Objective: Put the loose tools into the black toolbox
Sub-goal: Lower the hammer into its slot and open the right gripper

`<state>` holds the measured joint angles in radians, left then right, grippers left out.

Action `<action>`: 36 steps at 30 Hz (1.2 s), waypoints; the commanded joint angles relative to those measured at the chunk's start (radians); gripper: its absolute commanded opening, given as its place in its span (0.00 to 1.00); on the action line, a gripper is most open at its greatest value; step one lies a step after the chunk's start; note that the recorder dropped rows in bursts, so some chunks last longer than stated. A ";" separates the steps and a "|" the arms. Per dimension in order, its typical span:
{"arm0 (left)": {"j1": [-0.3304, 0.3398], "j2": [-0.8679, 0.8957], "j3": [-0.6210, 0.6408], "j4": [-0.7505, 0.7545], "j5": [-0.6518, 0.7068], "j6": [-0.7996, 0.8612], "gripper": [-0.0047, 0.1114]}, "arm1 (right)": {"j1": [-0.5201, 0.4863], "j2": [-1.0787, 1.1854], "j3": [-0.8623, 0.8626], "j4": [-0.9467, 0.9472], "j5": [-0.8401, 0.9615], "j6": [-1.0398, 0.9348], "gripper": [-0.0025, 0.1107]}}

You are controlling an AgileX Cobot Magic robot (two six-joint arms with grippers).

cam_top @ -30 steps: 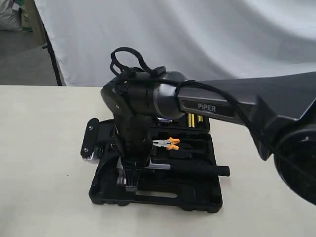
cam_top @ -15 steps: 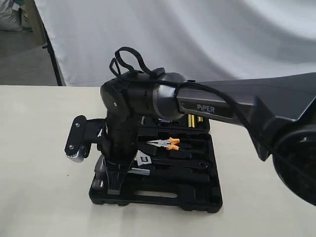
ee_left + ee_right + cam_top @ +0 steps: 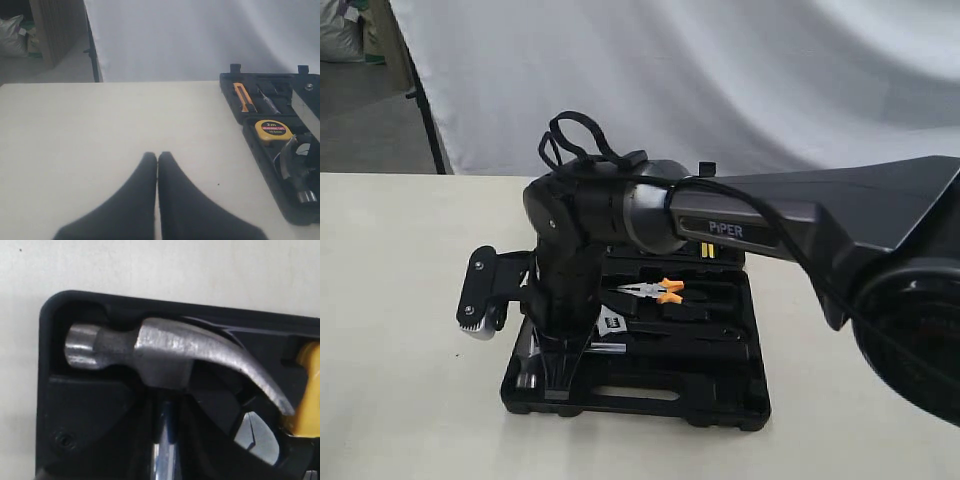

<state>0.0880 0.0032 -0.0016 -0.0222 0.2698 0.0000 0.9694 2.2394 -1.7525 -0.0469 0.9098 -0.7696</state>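
The black toolbox (image 3: 720, 402) lies open on the table. A steel claw hammer (image 3: 165, 352) rests with its head in the box's corner recess (image 3: 85, 410). My right gripper (image 3: 165, 437) is shut on the hammer's shaft just behind the head. In the exterior view that gripper (image 3: 557, 385) points down at the box's front left corner, beside the hammer head (image 3: 526, 372). A silver adjustable wrench (image 3: 611, 322) lies in the box. My left gripper (image 3: 157, 157) is shut and empty over bare table, left of the toolbox (image 3: 265, 162). The tape roll is out of view.
Orange-handled pliers (image 3: 660, 290) lie in a middle recess. A yellow tape measure (image 3: 272, 129) sits in the box close to the hammer head (image 3: 299, 172). A white backdrop hangs behind the table. Bare tabletop (image 3: 400, 330) surrounds the box.
My right gripper has swung left and down with the hammer. The head has gone into the front left corner recess, and the handle no longer sticks out past the box's right side.
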 commanded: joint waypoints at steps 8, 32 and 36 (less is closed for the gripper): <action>-0.005 -0.003 0.002 -0.008 -0.001 0.000 0.05 | -0.003 -0.005 -0.003 -0.018 -0.012 0.005 0.02; -0.005 -0.003 0.002 -0.008 -0.001 0.000 0.05 | -0.001 0.016 -0.003 -0.033 0.014 0.047 0.46; -0.005 -0.003 0.002 -0.008 -0.001 0.000 0.05 | -0.001 -0.028 -0.003 -0.035 0.008 0.050 0.46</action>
<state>0.0880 0.0032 -0.0016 -0.0222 0.2698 0.0000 0.9694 2.2516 -1.7543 -0.0913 0.8904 -0.7281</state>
